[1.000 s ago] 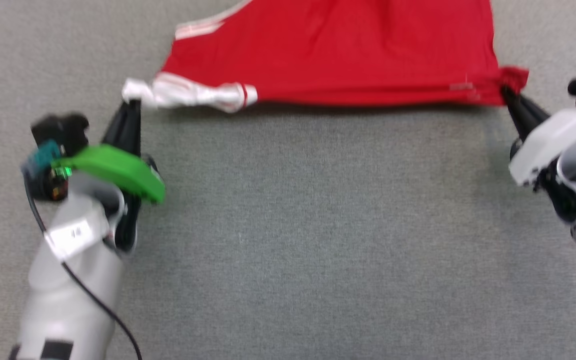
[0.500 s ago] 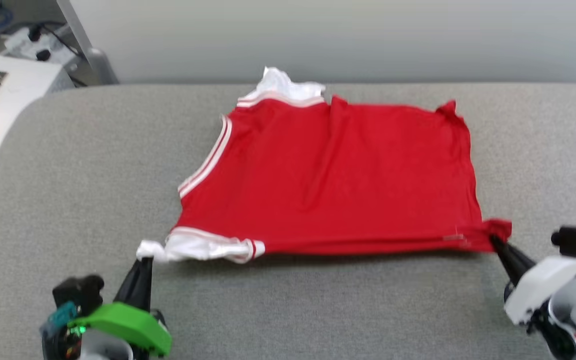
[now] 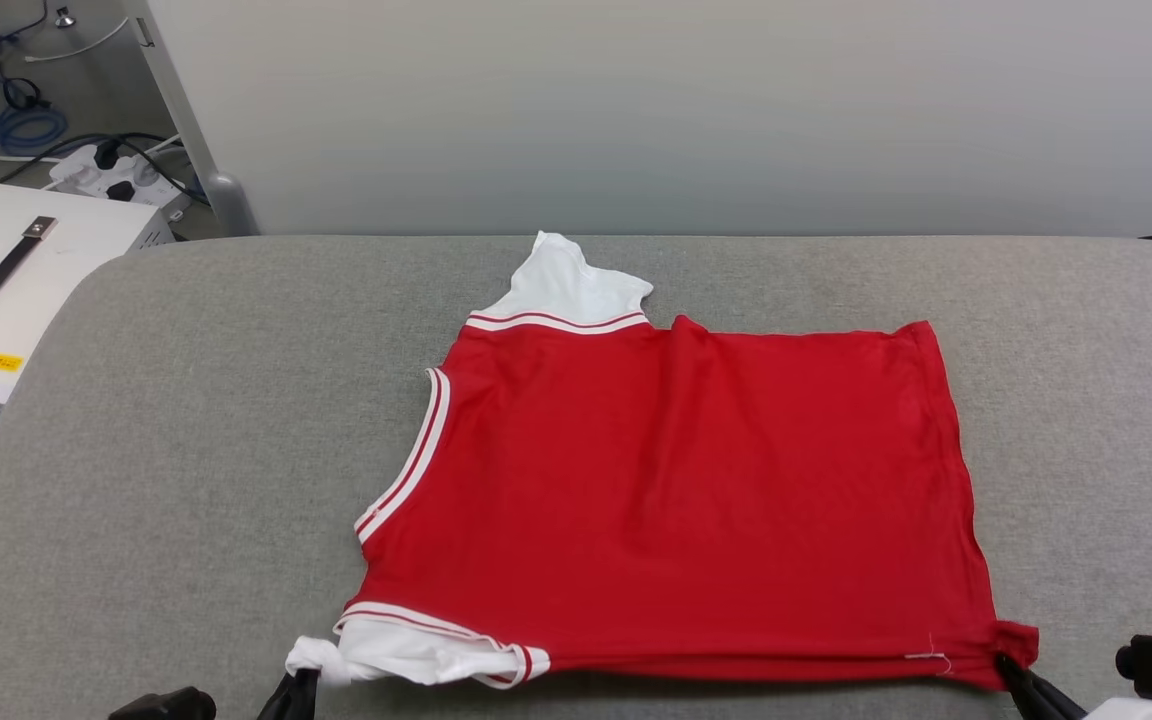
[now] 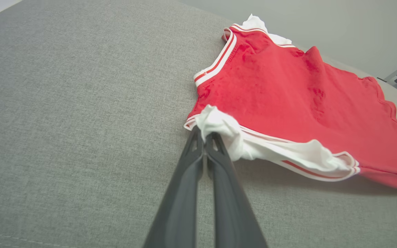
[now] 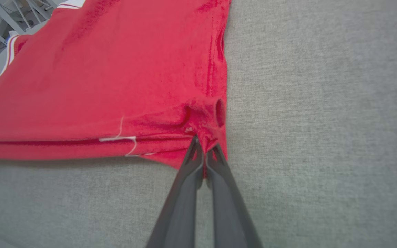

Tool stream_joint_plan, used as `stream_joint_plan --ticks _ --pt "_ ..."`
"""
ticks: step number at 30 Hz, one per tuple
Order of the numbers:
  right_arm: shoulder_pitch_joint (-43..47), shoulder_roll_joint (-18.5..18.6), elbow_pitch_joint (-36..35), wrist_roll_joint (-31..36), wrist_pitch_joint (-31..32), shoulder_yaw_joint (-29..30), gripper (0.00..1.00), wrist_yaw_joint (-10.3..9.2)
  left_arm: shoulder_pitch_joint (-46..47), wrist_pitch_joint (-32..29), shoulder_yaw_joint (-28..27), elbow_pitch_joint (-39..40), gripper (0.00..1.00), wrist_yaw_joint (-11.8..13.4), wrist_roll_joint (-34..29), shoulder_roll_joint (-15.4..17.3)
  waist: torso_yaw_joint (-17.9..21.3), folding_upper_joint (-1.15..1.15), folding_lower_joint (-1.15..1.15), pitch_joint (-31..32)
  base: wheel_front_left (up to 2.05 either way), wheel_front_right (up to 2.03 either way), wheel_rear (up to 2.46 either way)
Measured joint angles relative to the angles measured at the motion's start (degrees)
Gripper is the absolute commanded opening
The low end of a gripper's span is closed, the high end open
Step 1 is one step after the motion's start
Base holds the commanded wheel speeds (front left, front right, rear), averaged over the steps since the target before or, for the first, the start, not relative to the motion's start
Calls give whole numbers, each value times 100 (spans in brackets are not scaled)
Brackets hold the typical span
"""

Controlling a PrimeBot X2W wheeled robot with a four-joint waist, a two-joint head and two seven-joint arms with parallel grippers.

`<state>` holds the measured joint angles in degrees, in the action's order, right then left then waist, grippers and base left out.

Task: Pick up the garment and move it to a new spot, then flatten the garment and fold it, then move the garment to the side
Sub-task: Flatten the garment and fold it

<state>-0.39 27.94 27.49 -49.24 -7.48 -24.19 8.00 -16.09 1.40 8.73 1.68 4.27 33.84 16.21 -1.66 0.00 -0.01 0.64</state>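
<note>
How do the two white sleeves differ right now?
The near sleeve is bunched and twisted; the far sleeve lies flat. The left gripper is shut on the near sleeve's tip; nothing touches the far sleeve. Both are white with red-striped trim on the garment.

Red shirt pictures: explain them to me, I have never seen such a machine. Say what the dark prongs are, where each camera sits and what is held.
This is a two-armed robot; each arm ends in a tool with two long dark fingers. The wide picture comes from a camera on its head, looking down at a grey padded surface. The other two come from cameras on the wrists, looking along each tool's fingers. On the surface lies the garment, a red shirt with white sleeves, spread mostly flat. The left tool is shut on the bunched white sleeve at the near corner; the right tool is shut on the red hem corner. A white box stands off the surface, at the left.
</note>
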Motion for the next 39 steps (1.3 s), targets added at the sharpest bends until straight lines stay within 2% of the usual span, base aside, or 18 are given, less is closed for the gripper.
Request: stream_joint_plan --ticks 5,9,13,18,24,31,39 --pt "560 -258 -606 530 483 739 0 -1 -186 -152 -25 370 0 87 45 54 17 0 0 -42 0 0 0" --pt "660 -490 -1112 1020 886 1254 0 -3 -12 -225 35 454 0 64 43 133 38 0 0 -130 0 0 0" --pt "575 -672 -1543 1511 1311 1586 0 -4 646 -278 160 255 0 -148 -2 186 57 0 0 -282 0 0 0" --pt "59 -806 -1791 1849 1657 1702 0 -4 1525 -179 233 -283 0 -383 -19 179 112 0 0 -557 0 0 0" --pt "-510 -859 -1695 1918 1675 1689 0 -5 2329 134 383 -1143 0 -584 -164 69 144 0 1 -931 0 0 0" --pt "-1013 -770 -1192 1873 1588 1510 0 -5 3078 492 567 -2087 0 -825 -212 -149 156 0 1 -1346 0 0 0" --pt "-1280 -780 -552 1666 1277 1216 0 -4 3508 511 738 -3308 0 -991 -165 -258 181 0 1 -1593 0 0 0"
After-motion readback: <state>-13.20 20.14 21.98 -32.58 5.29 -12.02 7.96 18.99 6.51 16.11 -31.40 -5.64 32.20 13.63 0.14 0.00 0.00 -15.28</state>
